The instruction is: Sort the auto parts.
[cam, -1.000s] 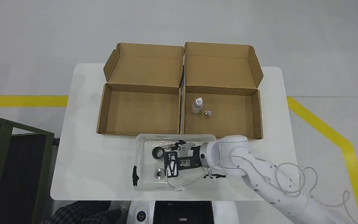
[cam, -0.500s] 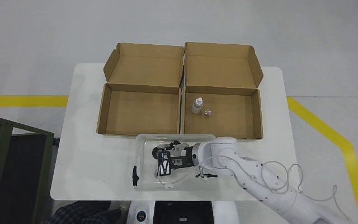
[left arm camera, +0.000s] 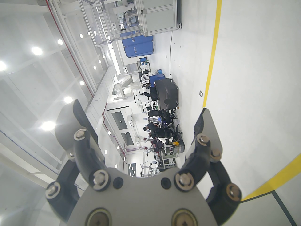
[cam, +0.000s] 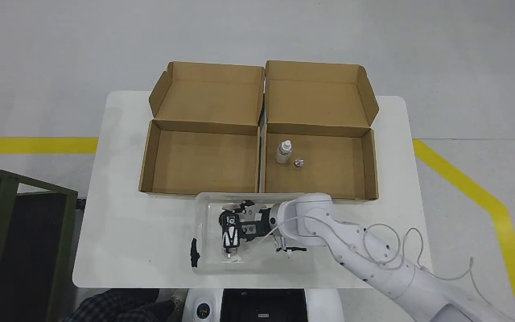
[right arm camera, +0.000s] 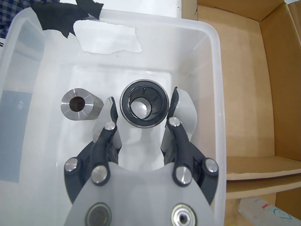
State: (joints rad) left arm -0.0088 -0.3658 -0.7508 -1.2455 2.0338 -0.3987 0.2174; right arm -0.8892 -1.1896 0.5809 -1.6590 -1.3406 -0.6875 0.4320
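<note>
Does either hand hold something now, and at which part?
Nothing is held. The right hand is open around the black cylindrical bearing in the clear plastic bin; the left hand is open and empty.

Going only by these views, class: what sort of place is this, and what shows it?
Probably a factory or workshop hall: yellow floor lines, a framed machine enclosure, and metal parts in a clear bin.

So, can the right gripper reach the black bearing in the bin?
Probably yes. The right gripper is down in the bin, its open fingers either side of the bearing; the silver cylinder stands outside one finger, not between.
</note>
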